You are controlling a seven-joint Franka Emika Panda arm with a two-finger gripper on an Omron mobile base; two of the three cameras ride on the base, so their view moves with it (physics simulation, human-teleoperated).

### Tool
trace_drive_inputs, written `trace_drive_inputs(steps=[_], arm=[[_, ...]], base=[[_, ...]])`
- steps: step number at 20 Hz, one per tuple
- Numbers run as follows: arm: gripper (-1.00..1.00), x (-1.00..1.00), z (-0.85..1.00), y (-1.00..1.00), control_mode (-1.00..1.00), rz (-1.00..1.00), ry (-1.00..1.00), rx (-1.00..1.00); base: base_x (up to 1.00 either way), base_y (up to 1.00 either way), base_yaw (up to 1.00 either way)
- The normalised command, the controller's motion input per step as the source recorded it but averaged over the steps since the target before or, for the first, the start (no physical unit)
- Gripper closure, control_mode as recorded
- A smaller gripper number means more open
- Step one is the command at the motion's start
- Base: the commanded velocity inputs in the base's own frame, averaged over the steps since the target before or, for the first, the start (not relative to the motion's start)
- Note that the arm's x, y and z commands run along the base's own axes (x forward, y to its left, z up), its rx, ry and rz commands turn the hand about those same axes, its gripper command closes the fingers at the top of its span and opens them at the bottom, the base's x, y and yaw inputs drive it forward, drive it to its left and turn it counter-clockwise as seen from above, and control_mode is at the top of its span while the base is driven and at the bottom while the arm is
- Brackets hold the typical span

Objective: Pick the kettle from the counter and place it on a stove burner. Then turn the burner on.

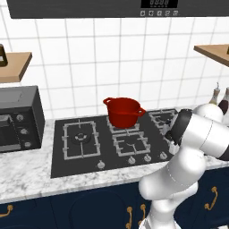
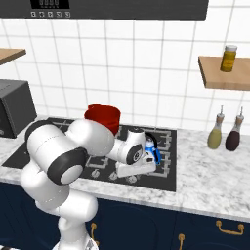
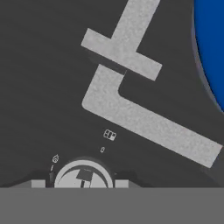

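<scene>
Kettle [image 2: 152, 149] sits on stove burner [image 2: 163, 146], at four o'clock from red pot [image 2: 103, 116] | gripper state: cannot tell | next, likely: turn knob [image 3: 83, 175], burner on.

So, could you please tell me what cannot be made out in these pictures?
Kettle: right base view, largely hidden behind the wrist; hand view, cut off by the right edge.
Gripper: right base view, the wrist covers the jaws, so open or shut is unclear.
Stove knob: hand view, cut off at the bottom; its setting is too small to read.
</scene>
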Motion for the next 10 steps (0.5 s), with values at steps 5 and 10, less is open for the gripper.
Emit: trace_drive_inputs(steps=[5,10], arm=[[1.0,-0.16,-0.12,0.0,-1.0,0.11,-0.03,0.0],[1.0,-0.4,-0.03,0.0,-1.0,0.13,-0.11,0.0]], base=[[0.0,0.0,0.0],[0.0,0.0,0.0]])
